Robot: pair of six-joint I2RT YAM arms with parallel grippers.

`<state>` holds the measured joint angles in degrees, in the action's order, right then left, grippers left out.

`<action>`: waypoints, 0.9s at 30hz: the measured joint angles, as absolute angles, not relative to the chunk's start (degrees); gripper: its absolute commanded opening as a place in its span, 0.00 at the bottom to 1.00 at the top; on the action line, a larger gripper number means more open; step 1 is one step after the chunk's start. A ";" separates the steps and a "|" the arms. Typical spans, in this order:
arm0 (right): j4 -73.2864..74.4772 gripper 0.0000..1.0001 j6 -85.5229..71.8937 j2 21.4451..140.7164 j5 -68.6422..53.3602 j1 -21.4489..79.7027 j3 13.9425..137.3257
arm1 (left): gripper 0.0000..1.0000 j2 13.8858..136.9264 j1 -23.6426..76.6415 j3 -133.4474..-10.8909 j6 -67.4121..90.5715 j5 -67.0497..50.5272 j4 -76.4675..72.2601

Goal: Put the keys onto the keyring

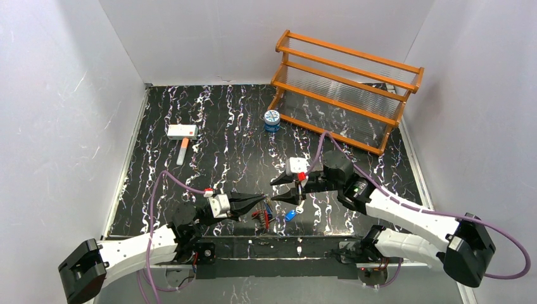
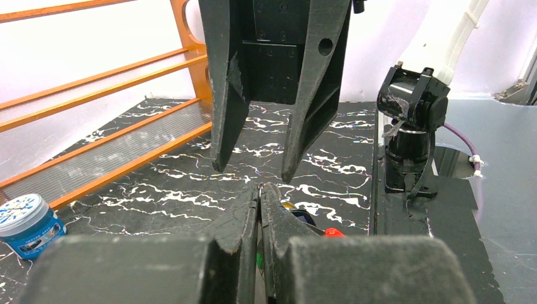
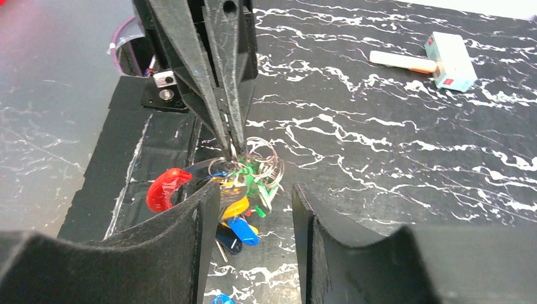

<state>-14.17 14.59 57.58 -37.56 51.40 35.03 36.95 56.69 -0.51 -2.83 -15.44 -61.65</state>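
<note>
Keys (image 3: 237, 206): near part of bunch hidden behind finger of right gripper (image 3: 253, 193); count unclear. Blue key (image 3: 221, 299) cut by bottom edge. Keyring (image 3: 263, 155): thin loops tangled, cannot tell which loop is which. Left gripper (image 2: 259, 190) blocks bunch in own wrist view. Rack (image 2: 199, 76) cut by left edge. Top view: keys too small to sort.

Left gripper's (image 1: 264, 198) keyring (image 3: 267, 159) and dangling keys (image 3: 239, 208) hang just before right gripper (image 1: 277, 191).
</note>
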 measured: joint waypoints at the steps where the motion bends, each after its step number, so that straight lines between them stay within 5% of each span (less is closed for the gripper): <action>1: -14.61 0.51 14.68 57.91 -38.46 51.40 35.03 | 0.00 36.95 56.69 -0.51 -2.83 -15.46 -61.65; 13: -18.31 0.39 10.68 65.65 -45.25 51.40 37.30 | 0.00 37.08 56.69 -0.51 -2.57 -15.55 -61.63; 18: -20.40 0.10 8.97 65.73 -46.59 51.40 37.32 | 0.00 37.32 56.69 -0.51 -2.61 -15.62 -61.67; 21: -20.38 0.03 8.43 65.78 -47.05 51.09 37.30 | 0.00 37.30 56.53 -0.51 -2.59 -14.98 -61.60; 24: -20.23 0.04 8.58 66.24 -47.03 51.03 37.32 | 0.00 37.36 56.36 -0.51 -2.79 -14.81 -61.28; 27: -19.64 0.28 9.17 66.39 -46.89 51.03 37.32 | 0.00 37.36 56.36 -0.51 -2.83 -14.74 -60.73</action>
